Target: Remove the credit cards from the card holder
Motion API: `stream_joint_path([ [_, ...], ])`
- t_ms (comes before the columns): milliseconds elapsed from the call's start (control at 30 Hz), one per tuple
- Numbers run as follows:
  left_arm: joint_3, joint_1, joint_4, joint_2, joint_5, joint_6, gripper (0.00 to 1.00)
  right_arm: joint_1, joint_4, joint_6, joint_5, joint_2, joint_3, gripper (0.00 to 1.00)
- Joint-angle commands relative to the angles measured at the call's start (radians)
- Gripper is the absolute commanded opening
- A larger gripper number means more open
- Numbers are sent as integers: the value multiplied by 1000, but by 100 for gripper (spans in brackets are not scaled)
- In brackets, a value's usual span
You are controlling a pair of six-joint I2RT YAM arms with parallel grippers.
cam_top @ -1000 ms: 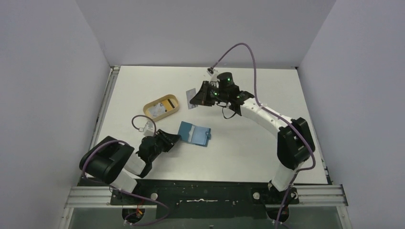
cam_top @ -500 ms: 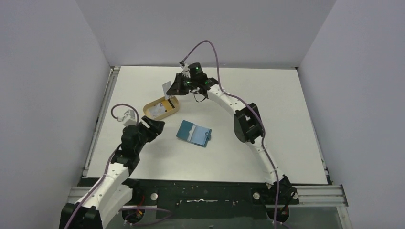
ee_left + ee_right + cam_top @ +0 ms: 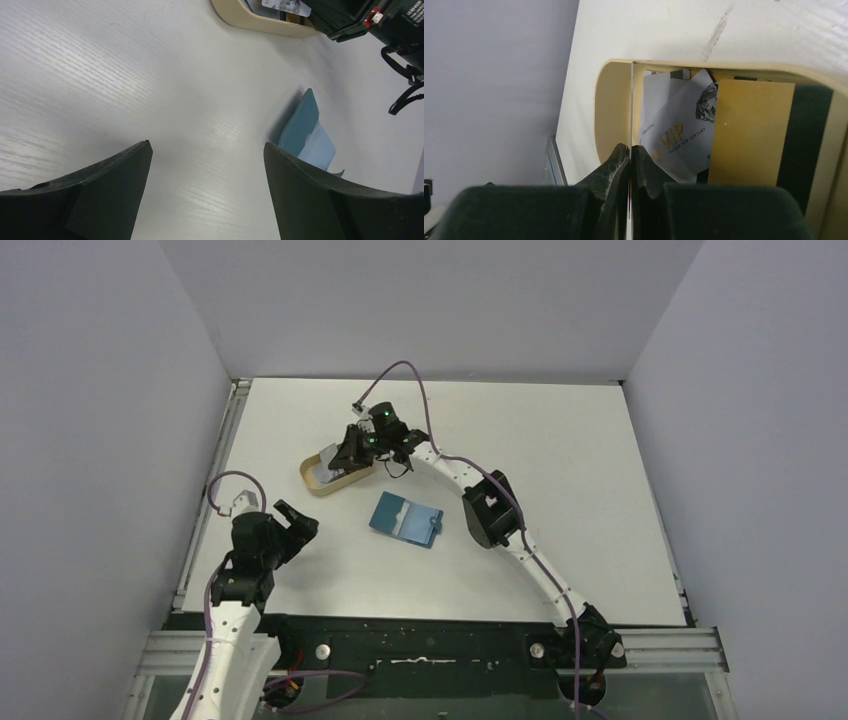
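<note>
White table point(image 3: 560, 460) fills a booth of plain pale walls point(image 3: 420, 300). The teal wallet point(image 3: 405, 518) lies open near the table's middle, and neither arm touches it.

The right gripper point(image 3: 348, 452) hangs over the tan tray point(image 3: 310, 483) at the far left, its fingers pressed together on a thin card point(image 3: 631, 100). Gripping the card by one end, just above the tray, looks meant to let it drop among the others once the fingers part. The left gripper point(image 3: 296, 524) hovers near the table's left edge, well apart from the wallet. Its fingers are spread wide with nothing between them, probably in readiness to steady or reach for the wallet.

From overhead the layout is plain, and the held card sticks out to the left of the right gripper. The right wrist view shows it as a fine line running from the fingertips toward the tray's rim. Beneath it, a grey card point(image 3: 674, 135) with lettering overlaps a yellow card point(image 3: 749, 135) that sits beside a dark stripe. The left wrist view catches the wallet from low down, one teal flap raised off the table beside a paler pocket. No view shows whether any card remains inside.
</note>
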Motion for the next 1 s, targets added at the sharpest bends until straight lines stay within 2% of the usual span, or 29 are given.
stream_joint_path([
  [0, 43, 9, -77, -42, 17, 23, 81, 15, 46, 12, -31, 4, 49, 0],
  [100, 44, 10, -100, -60, 18, 24, 81, 17, 29, 1, -28, 14, 47, 0],
  [233, 55, 10, -123, -73, 12, 28, 81, 21, 14, -10, -20, 17, 40, 25],
  [367, 65, 10, -137, -75, 10, 29, 81, 19, 0, -24, -5, 1, 40, 45],
  [433, 73, 10, -146, -79, 10, 31, 81, 15, -15, -39, 5, -19, 40, 51],
  [733, 132, 10, -154, -63, 5, 55, 81, -22, -100, -109, 20, -154, -1, 61],
  [867, 170, 9, -145, -64, 0, 70, 81, -42, -140, -159, 37, -287, -79, 64],
  [967, 179, 38, -101, -61, 35, 75, 81, -46, -170, -208, 56, -391, -156, 72],
])
